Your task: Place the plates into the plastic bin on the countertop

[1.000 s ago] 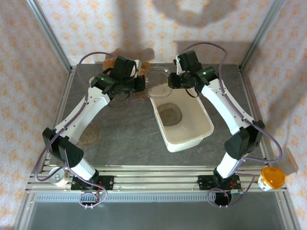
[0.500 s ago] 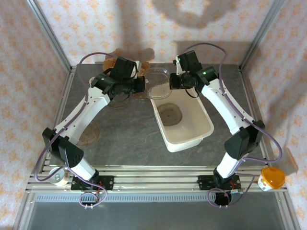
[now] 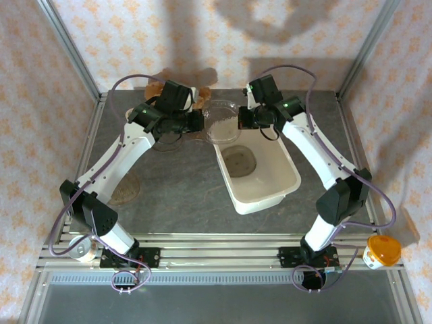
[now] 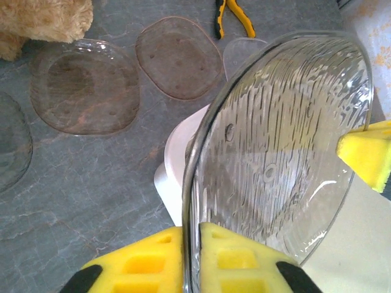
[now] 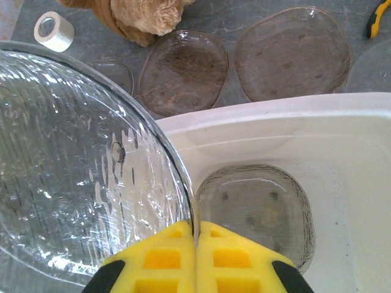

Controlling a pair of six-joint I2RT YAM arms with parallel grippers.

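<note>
A clear ribbed plate (image 3: 221,120) hangs over the far-left corner of the white plastic bin (image 3: 287,177), held from both sides. My left gripper (image 4: 192,259) is shut on the near rim of the plate (image 4: 281,152), with the bin's corner (image 4: 174,168) below. My right gripper (image 5: 195,244) is shut on the opposite rim of this plate (image 5: 73,177). Another clear plate (image 5: 256,210) lies flat on the floor of the bin (image 5: 342,140). Two more plates (image 5: 183,70) (image 5: 293,52) rest on the countertop (image 3: 175,182) behind the bin.
A tan plush toy (image 5: 137,15) and a white tape roll (image 5: 54,30) sit at the back. Yellow-handled pliers (image 4: 232,15) lie beyond the plates. A further clear plate (image 3: 125,191) lies at the countertop's left. An orange-lidded cup (image 3: 381,251) stands outside the frame rail.
My right gripper has closed onto the plate's rim. The plate and both grippers have barely moved.
</note>
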